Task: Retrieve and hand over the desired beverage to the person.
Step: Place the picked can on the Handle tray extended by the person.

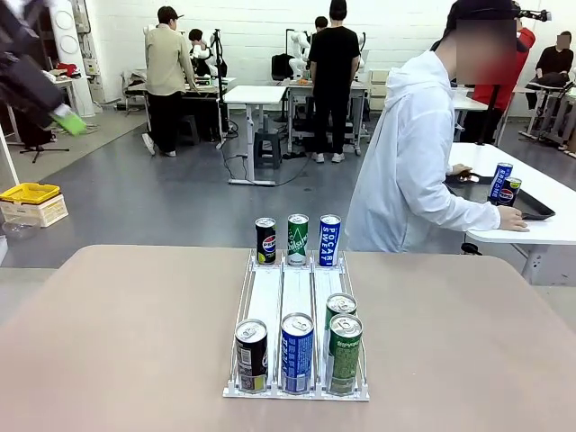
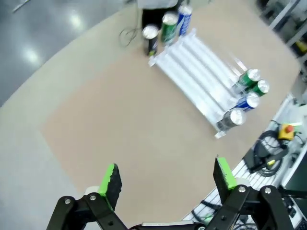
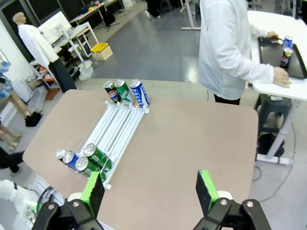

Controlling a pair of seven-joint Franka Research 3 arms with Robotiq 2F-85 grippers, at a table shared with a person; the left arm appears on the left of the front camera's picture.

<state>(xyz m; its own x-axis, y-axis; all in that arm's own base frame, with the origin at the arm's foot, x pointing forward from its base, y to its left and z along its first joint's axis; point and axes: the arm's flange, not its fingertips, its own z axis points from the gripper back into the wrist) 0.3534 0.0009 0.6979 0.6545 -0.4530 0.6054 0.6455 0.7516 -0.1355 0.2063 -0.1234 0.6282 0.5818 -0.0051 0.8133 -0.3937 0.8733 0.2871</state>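
A white can rack (image 1: pixel 297 297) lies in the middle of the beige table (image 1: pixel 117 342). At its far end stand a black Pepsi can (image 1: pixel 265 240), a green can (image 1: pixel 298 238) and a blue Pocari Sweat can (image 1: pixel 329 239). At the near end are a black can (image 1: pixel 251 355), a blue can (image 1: pixel 297 353) and two green cans (image 1: pixel 344 354). The person (image 1: pixel 409 171) in a white hooded jacket stands at the far right, turned to a side table. My left gripper (image 1: pixel 67 119) is raised at the upper left and open (image 2: pixel 168 176). My right gripper (image 3: pixel 150 190) hangs open, high above the table's near edge.
A white side table (image 1: pixel 540 193) at the right carries a black tray (image 1: pixel 531 207) and two cans (image 1: pixel 500 183) by the person's hands. A yellow bin (image 1: pixel 30 193) sits on a white box on the floor at the left. Other people stand at tables farther back.
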